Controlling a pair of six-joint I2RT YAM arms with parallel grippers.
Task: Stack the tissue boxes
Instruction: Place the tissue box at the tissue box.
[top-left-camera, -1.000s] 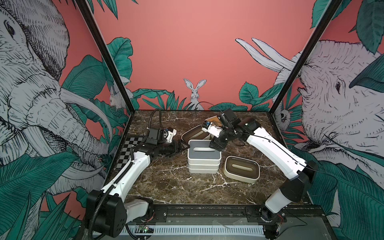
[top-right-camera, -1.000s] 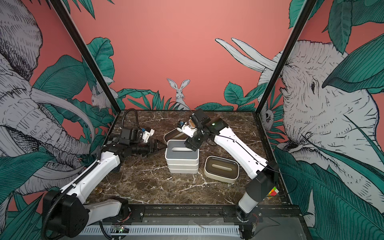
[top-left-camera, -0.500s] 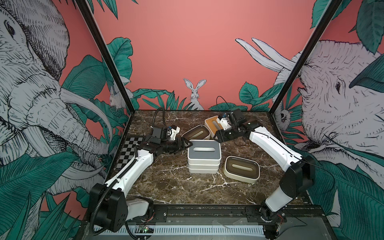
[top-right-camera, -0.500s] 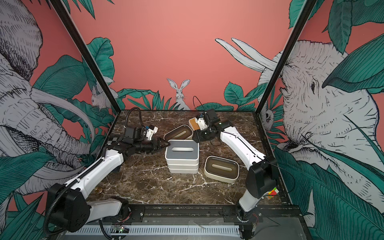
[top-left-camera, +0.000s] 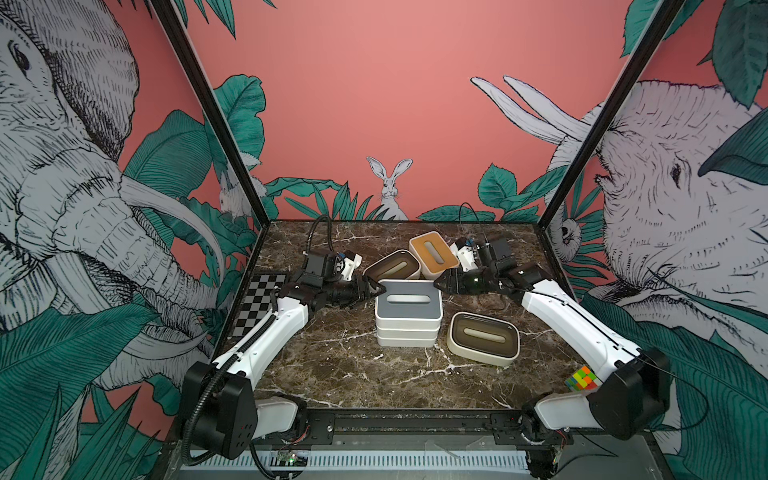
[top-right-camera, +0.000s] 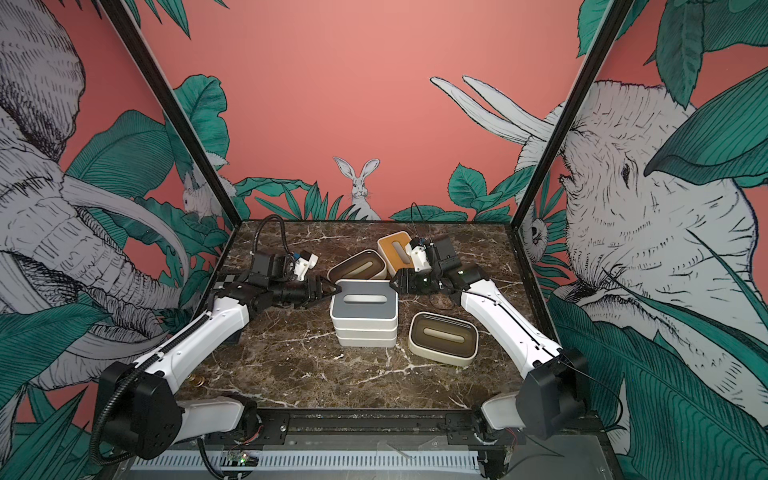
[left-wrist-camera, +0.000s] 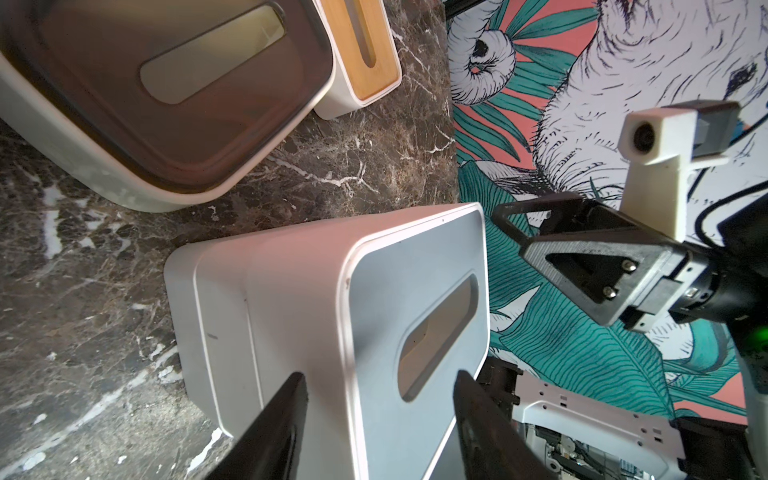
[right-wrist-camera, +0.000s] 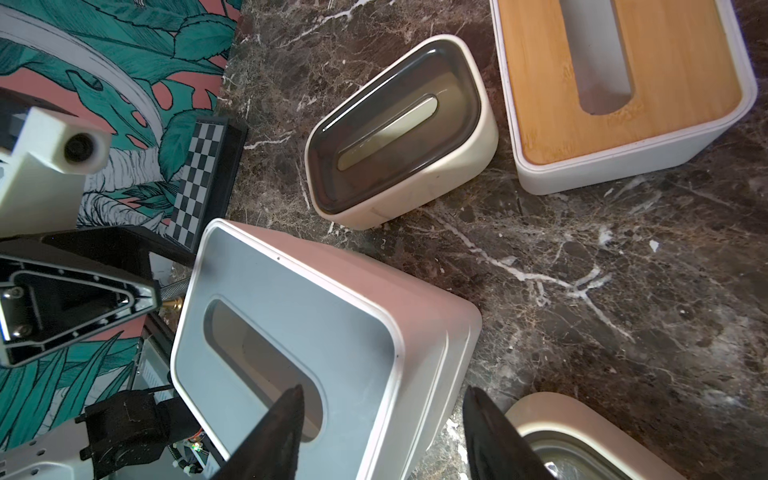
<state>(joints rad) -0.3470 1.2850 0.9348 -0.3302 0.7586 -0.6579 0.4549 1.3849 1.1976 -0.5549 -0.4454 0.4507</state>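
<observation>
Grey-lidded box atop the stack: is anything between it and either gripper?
Nothing visible does. The left gripper and right gripper sit at the rear corners of the grey-lidded box, one on each side, jaws apart over its edges.

I see a white stack (top-left-camera: 407, 336) topped by a grey lid (top-left-camera: 408, 301). The far cream box (top-left-camera: 392, 266) and the near-right cream box (top-left-camera: 484, 338) have dark brown lids. The far white box (top-left-camera: 434, 251) has a bamboo-tan lid. The surface (top-left-camera: 332, 374) is dark brown marble with white veins. On the left is a black-and-white checkerboard (top-left-camera: 257, 303), on the right a multicoloured cube (top-left-camera: 582, 378).
</observation>
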